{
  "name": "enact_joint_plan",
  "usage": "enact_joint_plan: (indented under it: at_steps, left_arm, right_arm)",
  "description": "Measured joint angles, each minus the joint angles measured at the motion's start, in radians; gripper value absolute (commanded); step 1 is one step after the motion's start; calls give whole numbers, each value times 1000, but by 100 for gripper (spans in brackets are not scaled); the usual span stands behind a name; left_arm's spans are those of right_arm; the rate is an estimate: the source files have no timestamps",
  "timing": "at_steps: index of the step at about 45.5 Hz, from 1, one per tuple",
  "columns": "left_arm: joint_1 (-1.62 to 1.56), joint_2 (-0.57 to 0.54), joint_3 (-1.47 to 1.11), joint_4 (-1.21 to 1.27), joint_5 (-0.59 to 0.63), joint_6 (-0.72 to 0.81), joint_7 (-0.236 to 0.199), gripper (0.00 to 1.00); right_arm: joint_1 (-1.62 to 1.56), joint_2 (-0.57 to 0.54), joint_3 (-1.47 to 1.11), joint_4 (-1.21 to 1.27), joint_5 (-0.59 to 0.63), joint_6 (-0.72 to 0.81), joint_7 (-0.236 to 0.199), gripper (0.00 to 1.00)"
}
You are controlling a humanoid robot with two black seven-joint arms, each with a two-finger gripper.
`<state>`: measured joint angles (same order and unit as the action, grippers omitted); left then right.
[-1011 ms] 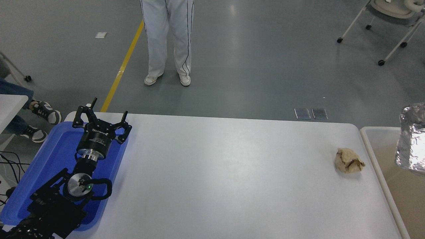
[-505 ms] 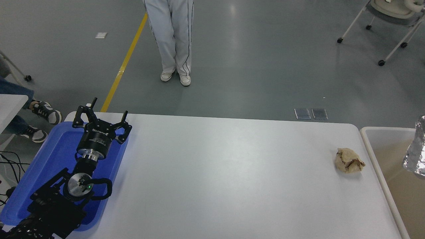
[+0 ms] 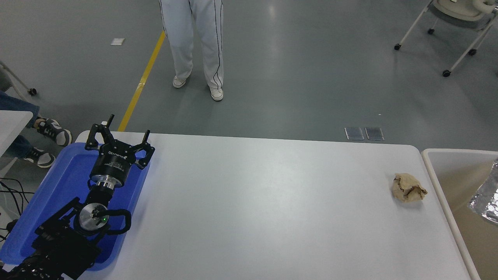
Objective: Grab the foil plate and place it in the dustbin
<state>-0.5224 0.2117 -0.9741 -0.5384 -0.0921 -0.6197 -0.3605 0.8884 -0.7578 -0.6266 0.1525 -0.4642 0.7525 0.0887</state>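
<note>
Grey floor is stretching behind the white counter (image 3: 253, 202). Leftmost, the left end effector (image 3: 118, 134) is hanging wide over the blue tray (image 3: 58, 186); far right, the foil plate (image 3: 486, 196) is being lowered into the dustbin (image 3: 435, 182), right arm unseen.
</note>
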Motion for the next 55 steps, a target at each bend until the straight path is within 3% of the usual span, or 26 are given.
enact_joint_plan:
  at_steps: [26, 54, 55]
  left_arm:
    - [0, 0, -1, 0, 1, 0, 0, 100]
    - [0, 0, -1, 0, 0, 0, 0, 100]
    - [0, 0, -1, 0, 0, 0, 0, 100]
  right_arm:
    - [-207, 87, 144, -23, 101, -585, 0, 0]
    - [-291, 125, 189, -28, 155, -738, -2, 0]
    - [-292, 125, 189, -29, 157, -741, -2, 7]
